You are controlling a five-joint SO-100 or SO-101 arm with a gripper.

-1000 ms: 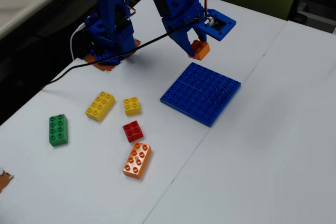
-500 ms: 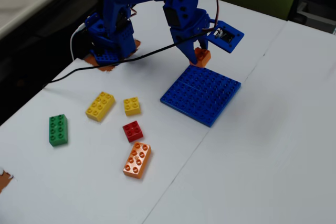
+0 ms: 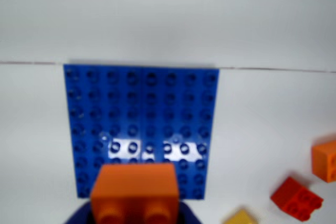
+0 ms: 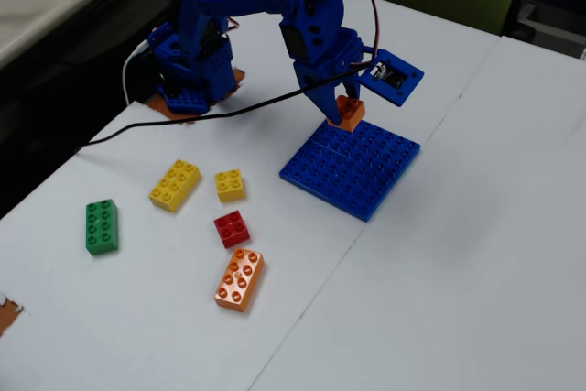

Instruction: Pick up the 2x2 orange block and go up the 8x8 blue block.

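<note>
Claw [image 4: 343, 119] clamped on 2x2 orange block [image 4: 348, 112], poised at far edge of 8x8 blue block [image 4: 352, 162].
In the fixed view we see the blue arm [image 4: 261, 16] reaching from its base at approx. 10 o'clock on the white bench [image 4: 458, 254], w/ the claw pinching the orange block from both sides, right at the baseplate's far corner; contact w/ the studs cannot be told. In the wrist view we note the same block [image 3: 135, 192] at 6 o'clock, over the plate's near edge [image 3: 142, 124]. Loose bricks lie at 7–9 o'clock of the plate in the fixed view: small yellow brick [image 4: 230, 185], long yellow brick [image 4: 174, 184], red brick [image 4: 232, 229], long orange brick [image 4: 239, 278], green brick [image 4: 101, 226]. A black cable [image 4: 183, 121] crosses the bench.
</note>
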